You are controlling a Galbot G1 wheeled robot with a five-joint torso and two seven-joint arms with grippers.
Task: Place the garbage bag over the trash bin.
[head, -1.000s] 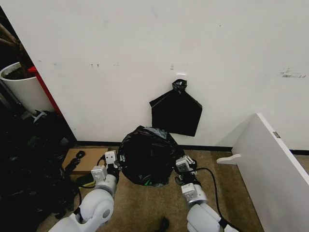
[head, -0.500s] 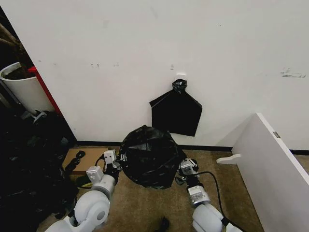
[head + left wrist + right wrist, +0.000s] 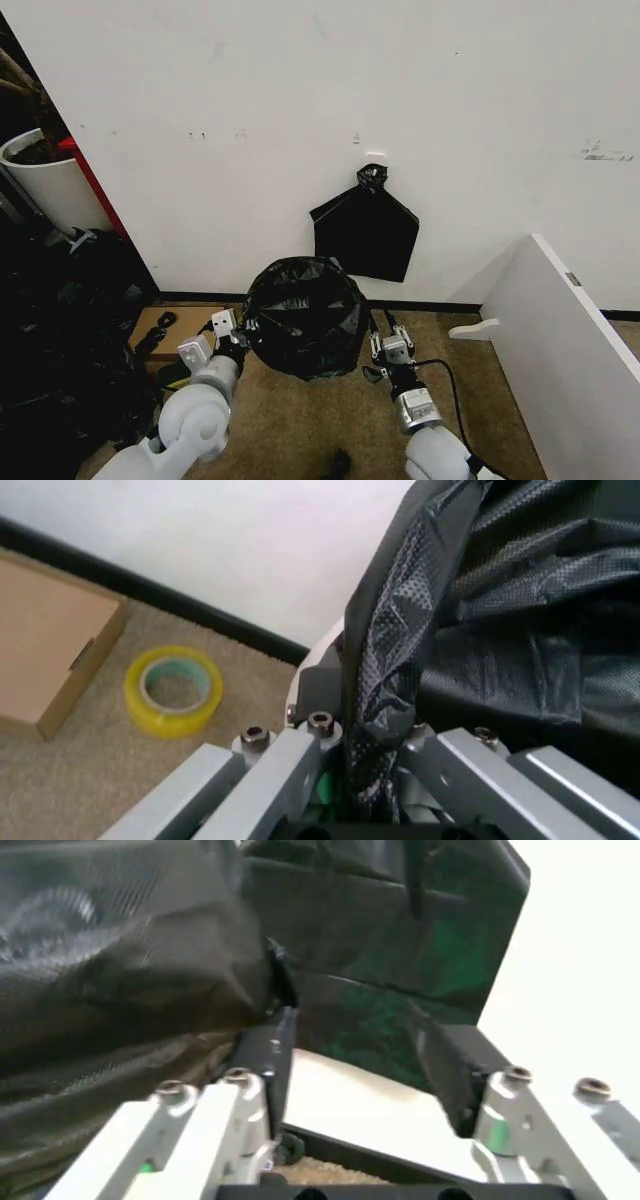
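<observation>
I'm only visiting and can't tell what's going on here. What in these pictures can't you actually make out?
- The bin: the bag drapes over it in the head view; the right wrist view shows mostly black bag film.
- Whether the bag's hem goes all round the rim: the far side is hidden by the bag itself.
- The right gripper: its open fingers are beside the bin; contact is unclear.
- The left gripper: its fingers pinch bag film, which hides anything between them.

Open carpet (image 3: 300, 430) between the two arms, before the garbage bag (image 3: 305, 315). To the left: cardboard box (image 3: 175, 330), tape roll (image 3: 173, 690) (both near the left gripper (image 3: 232, 330)). To the right: white panel (image 3: 560, 340); wall close behind.
</observation>
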